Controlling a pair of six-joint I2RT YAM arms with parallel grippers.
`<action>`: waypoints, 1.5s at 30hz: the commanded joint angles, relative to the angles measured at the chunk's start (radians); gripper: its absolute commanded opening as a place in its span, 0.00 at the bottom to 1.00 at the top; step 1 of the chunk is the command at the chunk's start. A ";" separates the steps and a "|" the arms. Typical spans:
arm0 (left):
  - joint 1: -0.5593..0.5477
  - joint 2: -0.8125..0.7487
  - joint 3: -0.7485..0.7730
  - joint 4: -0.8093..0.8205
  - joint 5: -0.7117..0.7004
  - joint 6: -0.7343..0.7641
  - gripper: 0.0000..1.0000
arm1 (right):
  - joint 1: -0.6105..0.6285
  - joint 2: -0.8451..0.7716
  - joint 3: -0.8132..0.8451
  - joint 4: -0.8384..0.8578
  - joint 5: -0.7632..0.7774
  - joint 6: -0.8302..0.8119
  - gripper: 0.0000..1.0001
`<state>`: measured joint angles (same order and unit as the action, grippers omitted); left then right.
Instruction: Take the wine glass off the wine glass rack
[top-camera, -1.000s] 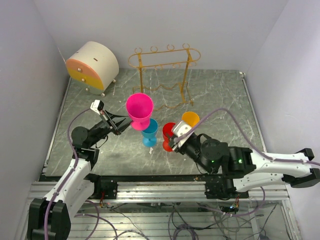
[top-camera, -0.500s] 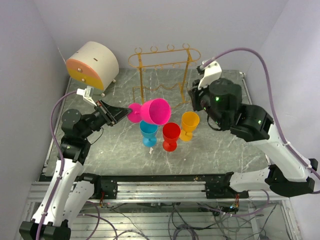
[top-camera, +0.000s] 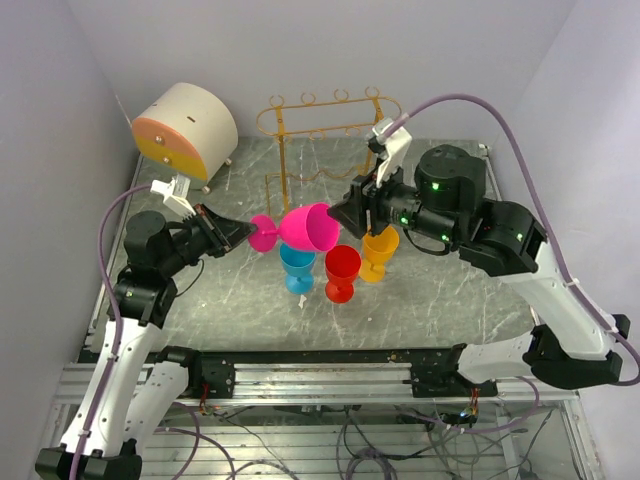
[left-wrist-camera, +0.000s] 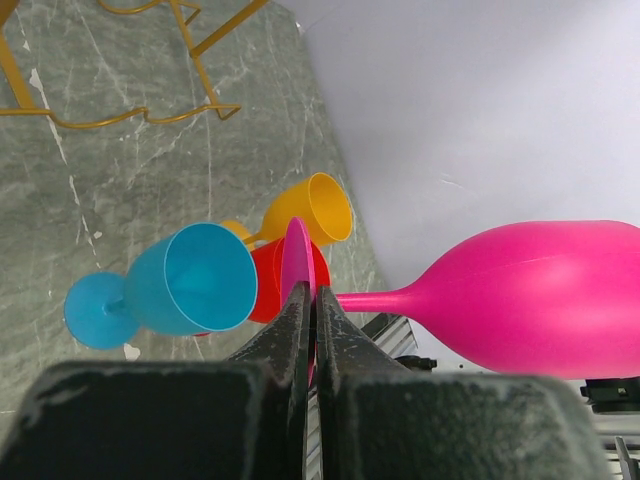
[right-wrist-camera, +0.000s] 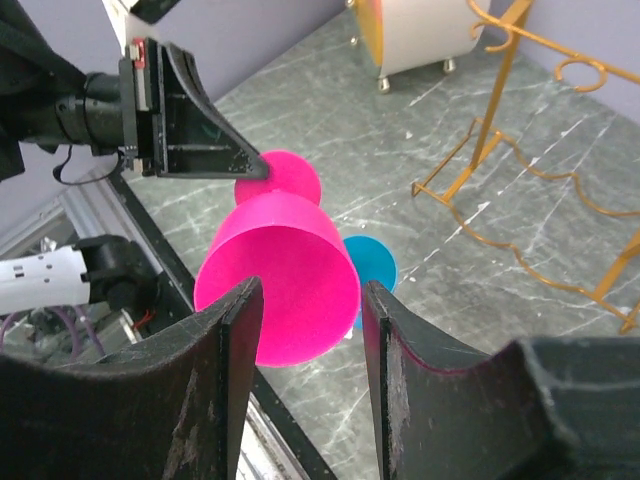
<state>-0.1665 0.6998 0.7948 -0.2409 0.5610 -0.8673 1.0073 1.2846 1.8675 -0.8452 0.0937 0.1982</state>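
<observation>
Pink glass (top-camera: 308, 228) sideways, likely for handover, off rack (top-camera: 330, 115) at 12 o'clock | left end effector (top-camera: 240, 235) clamped on its foot | right end effector (top-camera: 345, 213) partly open, empty, at glass's 3 o'clock

Even, diffuse light from above fills all three views, bright and without harsh glare. Faint soft shadows lie on the marble table (top-camera: 450, 290). In the left wrist view the pink wine glass (left-wrist-camera: 540, 295) shows a mild sheen, and the left gripper (left-wrist-camera: 308, 300) is blurred nearest the lens
</observation>
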 joint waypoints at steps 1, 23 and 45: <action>0.004 -0.016 0.051 0.020 0.017 0.002 0.07 | -0.004 0.016 -0.026 -0.026 -0.054 -0.019 0.44; 0.004 -0.014 0.077 0.005 0.018 -0.016 0.27 | -0.006 0.036 -0.138 0.047 0.141 -0.029 0.00; 0.004 0.223 0.263 -0.401 -0.447 0.371 0.37 | -0.762 0.140 -0.295 -0.127 0.067 0.027 0.00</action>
<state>-0.1642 0.9066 1.0393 -0.6361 0.1989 -0.5598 0.3054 1.4246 1.6035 -0.9459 0.1722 0.2008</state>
